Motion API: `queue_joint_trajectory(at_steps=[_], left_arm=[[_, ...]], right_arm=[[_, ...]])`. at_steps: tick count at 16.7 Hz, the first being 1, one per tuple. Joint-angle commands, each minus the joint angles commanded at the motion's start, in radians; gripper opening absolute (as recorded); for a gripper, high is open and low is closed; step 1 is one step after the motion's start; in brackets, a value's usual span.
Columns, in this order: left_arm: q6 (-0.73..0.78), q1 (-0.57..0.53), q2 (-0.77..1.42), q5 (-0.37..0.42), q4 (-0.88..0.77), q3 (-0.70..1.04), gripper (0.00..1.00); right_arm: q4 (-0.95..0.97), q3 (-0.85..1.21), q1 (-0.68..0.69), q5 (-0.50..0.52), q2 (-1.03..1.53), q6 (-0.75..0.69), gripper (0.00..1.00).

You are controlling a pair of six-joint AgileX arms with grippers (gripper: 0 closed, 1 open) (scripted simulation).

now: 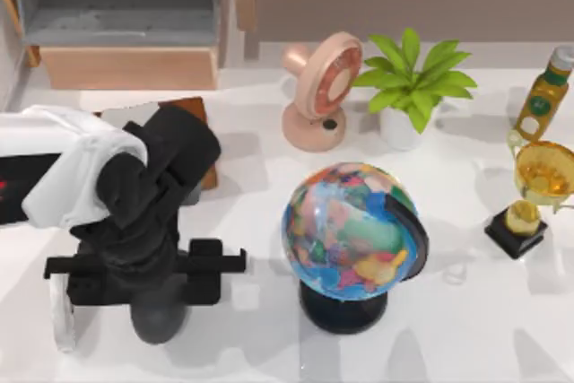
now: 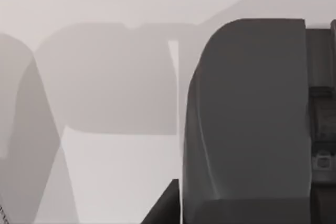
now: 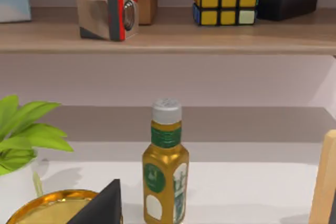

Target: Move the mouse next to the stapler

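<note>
Mouse (image 1: pixel 159 316) sits under the left gripper (image 1: pixel 148 289) near the table's left front; finger state unclear

Multicoloured globe (image 1: pixel 350 226) (black stand), pink fan (image 1: pixel 320 87), golden bottle (image 3: pixel 165 182), green-labelled.

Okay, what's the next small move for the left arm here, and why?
Probably ease the left end effector straight down a little. In the top view it hangs directly over a dark rounded object, likely the mouse, near the table's front left. The pictures don't show whether it is gripped yet, so closing in comes before any carry.
</note>
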Motion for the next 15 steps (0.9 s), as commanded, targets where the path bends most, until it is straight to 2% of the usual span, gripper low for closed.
queue_joint_trajectory(at_steps=[9, 15], left_arm=[[0.000, 0.000, 0.000, 0.000, 0.000, 0.000, 0.98], [0.000, 0.000, 0.000, 0.000, 0.000, 0.000, 1.00]], right_arm=[[0.000, 0.000, 0.000, 0.000, 0.000, 0.000, 1.00], [0.000, 0.000, 0.000, 0.000, 0.000, 0.000, 1.00]])
